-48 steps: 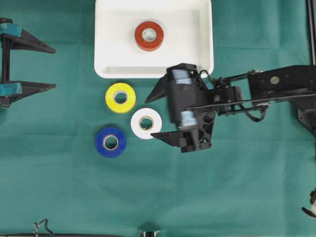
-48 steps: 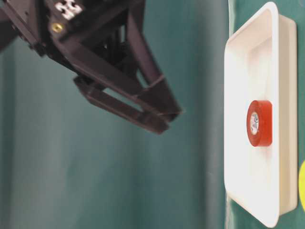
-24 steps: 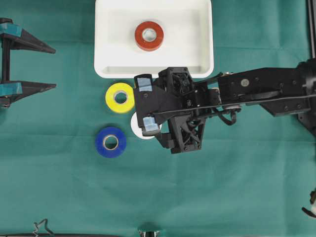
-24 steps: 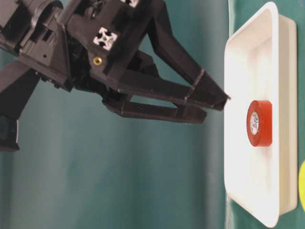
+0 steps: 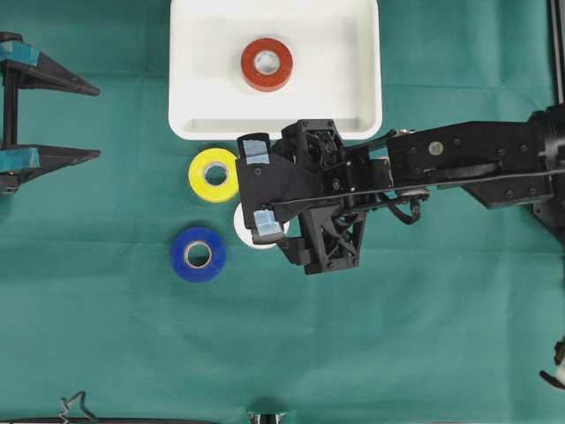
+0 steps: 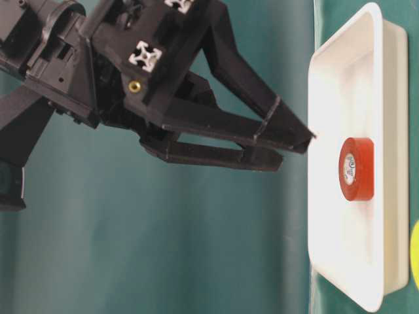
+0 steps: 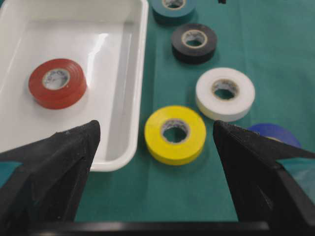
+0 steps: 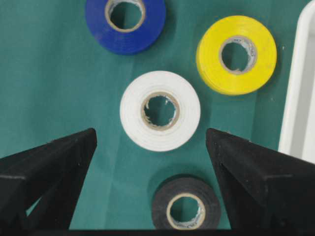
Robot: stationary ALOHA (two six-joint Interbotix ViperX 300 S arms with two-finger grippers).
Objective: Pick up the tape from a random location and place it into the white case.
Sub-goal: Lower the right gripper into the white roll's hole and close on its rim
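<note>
The white case [image 5: 190, 106] lies at the back middle with a red tape [image 5: 267, 64] inside. On the green cloth in front lie a yellow tape [image 5: 215, 174], a blue tape [image 5: 198, 254] and a white tape [image 5: 244, 228], the white one half hidden under my right arm [image 5: 459, 163]. My right gripper [image 8: 150, 135] hangs open above the cloth, pointing down. The white tape [image 8: 160, 110] lies just ahead of its tips and a black tape [image 8: 184, 209] between its fingers. My left gripper [image 5: 95, 122] stands open and empty at the left edge.
The case's rim [image 8: 300, 83] runs just behind my right gripper, close to the yellow tape [image 8: 236, 54]. In the left wrist view a dark teal tape [image 7: 173, 7] lies beyond the black tape [image 7: 194, 43]. Bare green cloth fills the front half [image 5: 353, 353].
My right gripper has swung left from beside the white tape, tipped downward over it and stayed open; over the last half second it has barely moved. The left arm is still.
</note>
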